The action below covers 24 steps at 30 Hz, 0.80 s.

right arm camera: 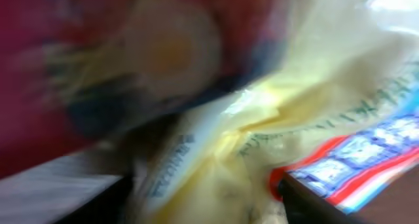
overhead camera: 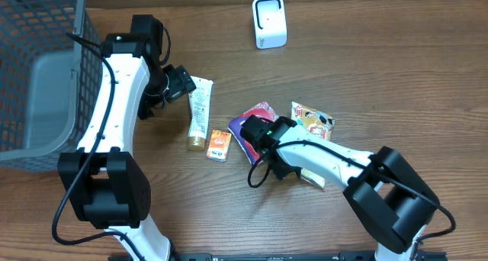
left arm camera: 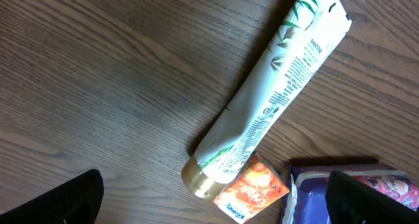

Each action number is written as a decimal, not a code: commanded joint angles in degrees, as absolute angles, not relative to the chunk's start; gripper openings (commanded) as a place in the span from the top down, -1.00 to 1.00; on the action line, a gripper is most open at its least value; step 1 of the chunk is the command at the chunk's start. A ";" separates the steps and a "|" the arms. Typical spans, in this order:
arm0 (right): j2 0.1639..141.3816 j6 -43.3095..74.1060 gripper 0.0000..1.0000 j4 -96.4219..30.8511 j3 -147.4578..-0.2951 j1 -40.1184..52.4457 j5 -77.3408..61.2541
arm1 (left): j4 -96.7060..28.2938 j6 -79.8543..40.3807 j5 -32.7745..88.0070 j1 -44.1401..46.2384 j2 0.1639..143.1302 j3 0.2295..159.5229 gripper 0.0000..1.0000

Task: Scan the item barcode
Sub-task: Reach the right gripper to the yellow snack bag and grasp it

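Right tool (overhead camera: pixel 258 133) down among the packets, left tool (overhead camera: pixel 181 82) wide open and empty.
The right tool sits over the purple-red packet (overhead camera: pixel 259 112) at mid-worktop (overhead camera: pixel 381 62), with yellow wrapper (right arm camera: pixel 216 152) bunched between its fingers; the blurred view does not show whether it grips. The left tool hovers beside the white tube (overhead camera: pixel 200 108). The white scanner (overhead camera: pixel 268 22) stands well apart.

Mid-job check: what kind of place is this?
Probably a mock shop checkout on a wooden table: a white scanner, a grey mesh basket, and retail items such as a toiletry tube and an orange packet.
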<state>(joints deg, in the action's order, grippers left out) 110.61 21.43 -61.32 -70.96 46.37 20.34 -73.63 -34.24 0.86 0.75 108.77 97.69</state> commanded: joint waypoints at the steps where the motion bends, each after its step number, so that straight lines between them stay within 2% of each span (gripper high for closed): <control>1: 111.90 24.21 0.27 -60.97 -71.72 44.53 22.46 | -73.45 -34.68 0.89 1.19 108.31 98.74 -1.00; 4: 111.90 25.82 0.85 -61.08 -72.38 43.81 22.39 | -73.45 -34.70 0.89 1.19 108.31 98.74 -1.00; 5: 111.87 26.65 0.93 -61.43 -72.95 43.64 22.24 | -73.45 -34.70 0.91 1.19 108.31 98.74 -1.00; 10: 111.87 28.58 0.93 -66.48 -80.03 42.35 21.74 | -73.45 -34.70 0.89 1.19 108.33 98.74 -1.00; 19: 110.76 26.02 0.93 -74.56 -98.72 38.39 12.64 | -73.47 -34.70 0.91 1.19 108.33 98.74 -0.99; 24: 107.72 18.90 0.93 -73.08 -101.38 32.23 -1.10 | -73.45 -34.70 0.91 1.19 108.33 98.74 -1.00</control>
